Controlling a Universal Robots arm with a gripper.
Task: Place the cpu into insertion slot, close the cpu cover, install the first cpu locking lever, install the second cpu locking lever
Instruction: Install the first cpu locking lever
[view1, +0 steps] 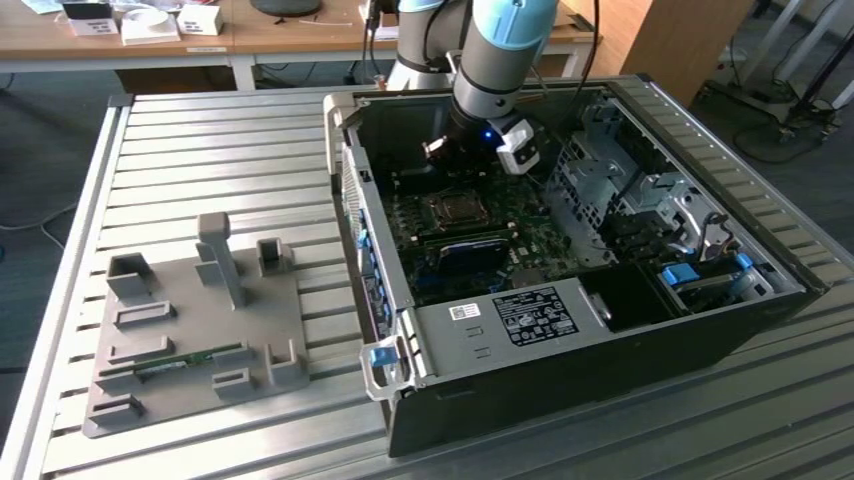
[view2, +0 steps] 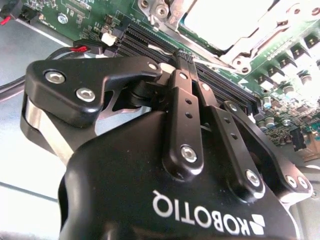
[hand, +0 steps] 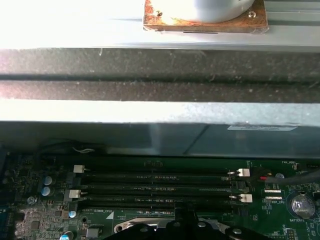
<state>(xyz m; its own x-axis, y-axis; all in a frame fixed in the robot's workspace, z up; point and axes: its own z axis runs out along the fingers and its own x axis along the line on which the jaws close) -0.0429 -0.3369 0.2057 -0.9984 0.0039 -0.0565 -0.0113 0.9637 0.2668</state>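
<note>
Inside the open computer case (view1: 534, 320), my gripper (view1: 447, 165) hangs just beyond the insertion slot (view1: 454, 208) on the green motherboard. In the second wrist view the gripper (view2: 182, 56) is shut, its black fingers (view2: 186, 110) pressed together with nothing visible between them. Their tips sit over the black memory slots (view2: 150, 42) at the socket's edge. The cpu (view2: 225, 17) shows as a pale shiny square, and the silvery cpu cover (view2: 260, 37) lies around it. In the first wrist view the gripper (hand: 181, 212) sits by the cover's edge (hand: 145, 223). I can make out the locking levers.
Several long memory slots (hand: 155, 189) lie between the socket and the case wall (hand: 150, 75). A metal drive cage (view1: 627, 190) fills the case on the exterior view's right. A grey fixture plate (view1: 200, 330) rests on the slatted table (view1: 200, 150) on the exterior view's left.
</note>
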